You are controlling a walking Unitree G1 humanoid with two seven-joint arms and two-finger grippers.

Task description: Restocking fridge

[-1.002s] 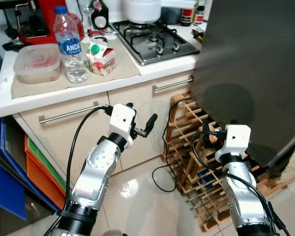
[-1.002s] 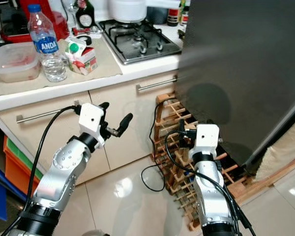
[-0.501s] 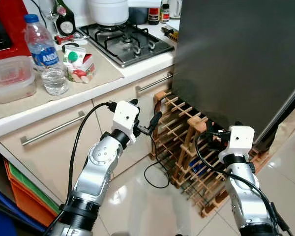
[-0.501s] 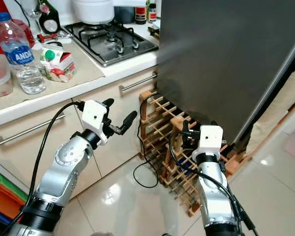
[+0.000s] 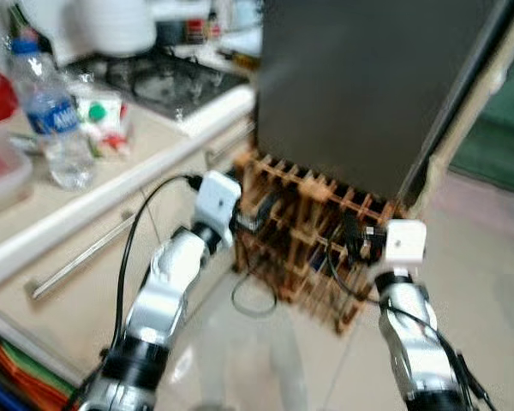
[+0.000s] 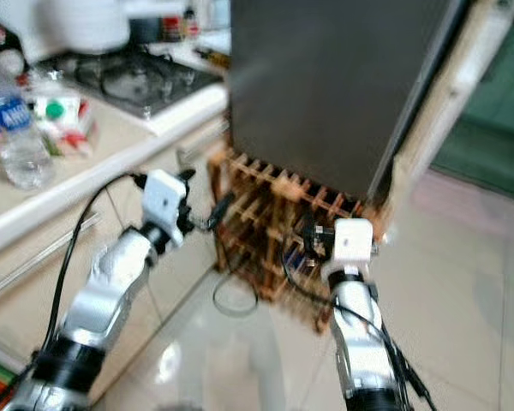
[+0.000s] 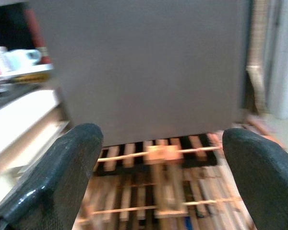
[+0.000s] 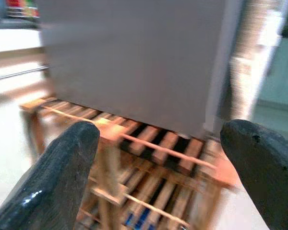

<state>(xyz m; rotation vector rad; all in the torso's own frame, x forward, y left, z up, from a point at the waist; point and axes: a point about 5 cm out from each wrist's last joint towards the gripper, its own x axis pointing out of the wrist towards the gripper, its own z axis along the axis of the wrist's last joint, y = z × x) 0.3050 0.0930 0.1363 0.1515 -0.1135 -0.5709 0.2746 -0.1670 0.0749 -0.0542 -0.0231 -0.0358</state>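
Both grippers (image 7: 158,158) (image 8: 158,158) spread, facing fridge (image 5: 351,86) base.

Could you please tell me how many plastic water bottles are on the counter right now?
1: a water bottle with a blue label stands on the counter, beside a small carton. Blur could hide others.

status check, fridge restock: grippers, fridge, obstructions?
Left gripper open, empty. Right gripper open, empty. Both raised toward dark fridge, door shut. Wooden wine rack sits against fridge base, between grippers and fridge. Head views blurred.
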